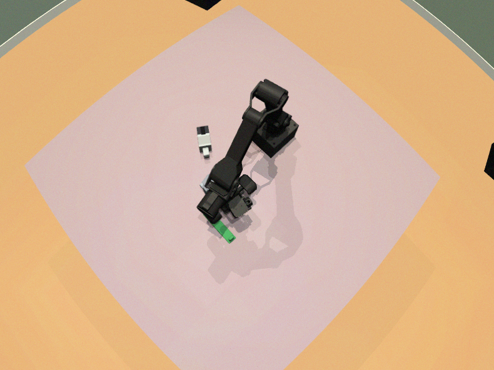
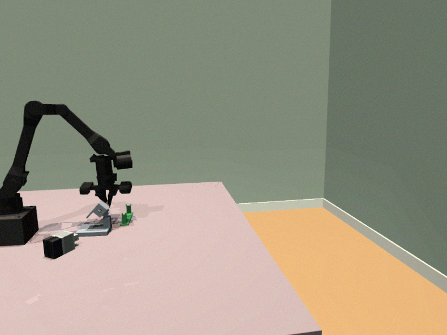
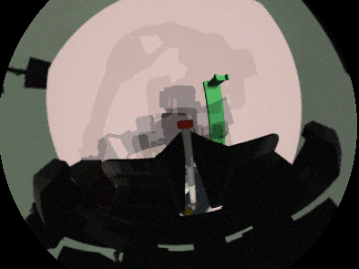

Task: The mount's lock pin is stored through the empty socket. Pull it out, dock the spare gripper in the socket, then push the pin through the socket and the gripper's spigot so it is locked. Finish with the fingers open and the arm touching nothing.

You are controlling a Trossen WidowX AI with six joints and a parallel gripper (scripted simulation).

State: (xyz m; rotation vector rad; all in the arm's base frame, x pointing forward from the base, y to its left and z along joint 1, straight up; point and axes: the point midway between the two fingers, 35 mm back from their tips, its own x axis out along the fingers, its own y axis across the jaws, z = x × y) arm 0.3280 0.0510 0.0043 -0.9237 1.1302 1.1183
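Observation:
My gripper (image 2: pixel 107 203) (image 3: pixel 184 135) is shut on the lock pin, just above the mount. The lock pin (image 3: pixel 188 150) has a grey shaft and a red head, which stands out beyond the fingertips in the wrist view. Its far end runs down to the mount's socket; how deep it sits is hidden. The grey mount (image 1: pixel 204 184) (image 2: pixel 93 232) carries a tilted socket block (image 2: pixel 98 210), right under the fingertips. The arm hides most of it from above. The spare gripper (image 1: pixel 204 140) (image 2: pixel 68 241), white and black, lies on the table with its pale spigot (image 1: pixel 206 152) pointing towards the mount's side.
A green cradle (image 1: pixel 223 230) (image 2: pixel 127 219) (image 3: pixel 215 106) with upright posts stands beside the mount, on the side away from the arm's base (image 1: pixel 274 139) (image 2: pixel 18 225). All stand on the pink table (image 1: pixel 123 147) (image 2: pixel 186 268).

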